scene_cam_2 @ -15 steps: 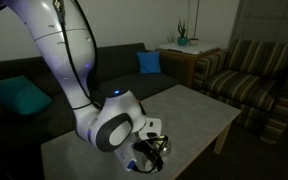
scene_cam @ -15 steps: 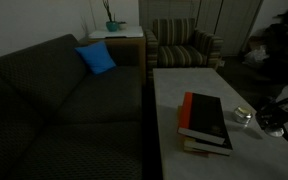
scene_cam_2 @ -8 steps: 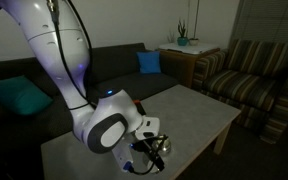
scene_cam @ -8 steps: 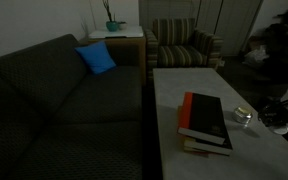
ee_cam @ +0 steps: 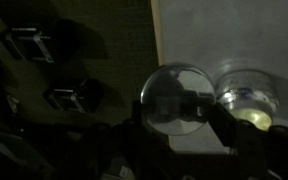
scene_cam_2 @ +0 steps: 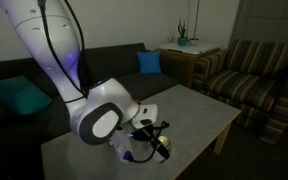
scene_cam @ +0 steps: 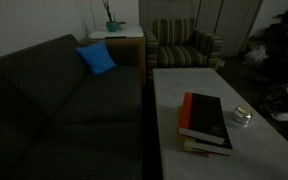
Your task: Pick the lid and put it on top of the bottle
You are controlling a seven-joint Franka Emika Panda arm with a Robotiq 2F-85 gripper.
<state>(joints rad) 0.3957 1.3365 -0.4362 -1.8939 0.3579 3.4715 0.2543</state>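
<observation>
**Lid is up, clear of the table**

My pincer is clamped on the lid, with the disc pinched edge to edge between the jaws. Over the last second I have lifted and drawn away from the bottle, so I judge the pick done. The bottle stands uncapped on the table, just beside the books and off to one side of the lid. Next I need to carry the lid across and centre it over the mouth.

The white arm bends low, pincer aimed downward, jaws partly closed in a grip.
</observation>
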